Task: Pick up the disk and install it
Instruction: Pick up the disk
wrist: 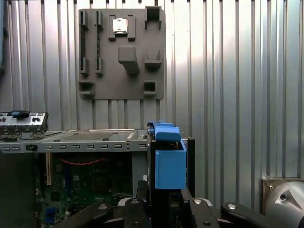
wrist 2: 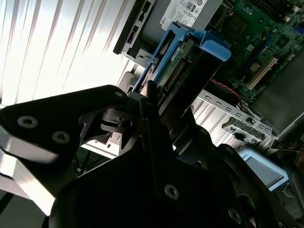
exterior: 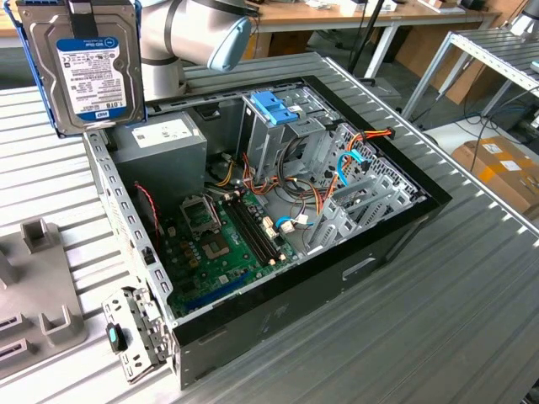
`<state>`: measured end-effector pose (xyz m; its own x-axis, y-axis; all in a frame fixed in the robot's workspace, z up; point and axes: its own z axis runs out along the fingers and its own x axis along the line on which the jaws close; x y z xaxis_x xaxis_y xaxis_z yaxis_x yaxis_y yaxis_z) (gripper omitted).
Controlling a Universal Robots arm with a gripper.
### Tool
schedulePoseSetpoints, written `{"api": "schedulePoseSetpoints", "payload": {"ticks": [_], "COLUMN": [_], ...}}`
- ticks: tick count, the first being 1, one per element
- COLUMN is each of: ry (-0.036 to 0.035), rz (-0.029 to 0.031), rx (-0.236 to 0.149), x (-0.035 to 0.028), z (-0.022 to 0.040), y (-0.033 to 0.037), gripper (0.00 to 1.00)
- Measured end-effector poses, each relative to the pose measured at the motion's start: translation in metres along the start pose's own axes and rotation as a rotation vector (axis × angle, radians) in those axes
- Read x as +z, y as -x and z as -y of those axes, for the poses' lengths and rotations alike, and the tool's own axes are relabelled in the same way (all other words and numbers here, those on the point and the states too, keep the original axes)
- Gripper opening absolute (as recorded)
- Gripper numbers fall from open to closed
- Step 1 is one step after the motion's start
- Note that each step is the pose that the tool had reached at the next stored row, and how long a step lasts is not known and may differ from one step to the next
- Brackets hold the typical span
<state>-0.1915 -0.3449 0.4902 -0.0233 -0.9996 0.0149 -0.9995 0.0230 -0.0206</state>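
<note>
Silver disk [exterior: 84,67] aloft, clear of desk [exterior: 472,320], long axis upright, label face toward exterior camera. Jaws of gripper [wrist: 166,197] closed on disk; disk runs straight out from jaws in both wrist views. Disk hangs over corner of open case [exterior: 354,261] by power-supply box [exterior: 164,143]. Drive cage [exterior: 274,126] sits lower, toward exterior view's right. Judged: picked up, not yet installed.

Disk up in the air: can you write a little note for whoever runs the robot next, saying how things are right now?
Gripper: shut on the disk.
Disk: off the table, upright, label facing the exterior camera, near the power supply end of the open computer case.
Done: pick-up.
Left: the disk is not yet in the case.
</note>
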Motion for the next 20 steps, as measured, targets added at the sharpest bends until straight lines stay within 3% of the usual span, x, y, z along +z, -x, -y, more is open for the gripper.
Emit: {"api": "schedulePoseSetpoints", "payload": {"ticks": [12,20], "ry": [0.0001,0.0], "rz": [0.0,0.0], "rx": [0.0,0.0], "x": [0.0003,0.0005], "z": [0.0127,0.0255], "y": [0.0004,0.001], "gripper": [0.35,0.35]}}
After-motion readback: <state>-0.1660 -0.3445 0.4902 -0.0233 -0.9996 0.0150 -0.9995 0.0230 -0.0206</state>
